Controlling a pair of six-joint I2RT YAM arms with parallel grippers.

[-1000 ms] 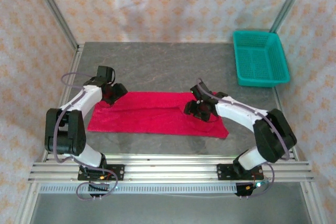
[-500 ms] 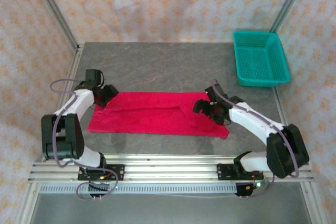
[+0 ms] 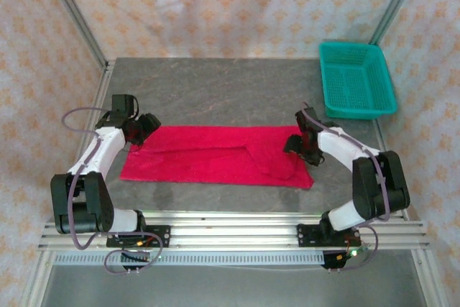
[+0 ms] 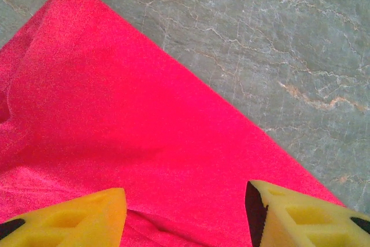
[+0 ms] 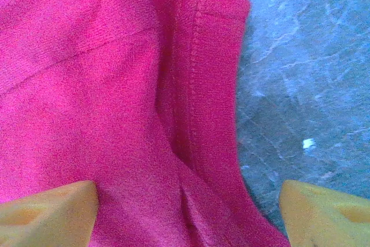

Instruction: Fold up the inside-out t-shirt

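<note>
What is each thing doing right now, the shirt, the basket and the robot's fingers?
Bright red soft fabric t-shirt: lying flat, folded into a long strip.
Teal plastic mesh basket: upright, looks empty.
Left arm's yellow fingers: open, over the shirt's left end.
Right arm's yellow fingers: open, over the shirt's right edge.

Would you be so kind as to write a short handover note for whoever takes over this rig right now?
Left end effector: open, holding nothing, over the left end of the t-shirt.
Right end effector: open, holding nothing, over the shirt's right end by a stitched hem.
Things: the shirt lies flat as a long band across the table in front of both arms; the teal basket sits at the far right, apart from it.
Done: it looks folded lengthwise into that band.
Left: probably folding the ends across into a compact stack.
</note>
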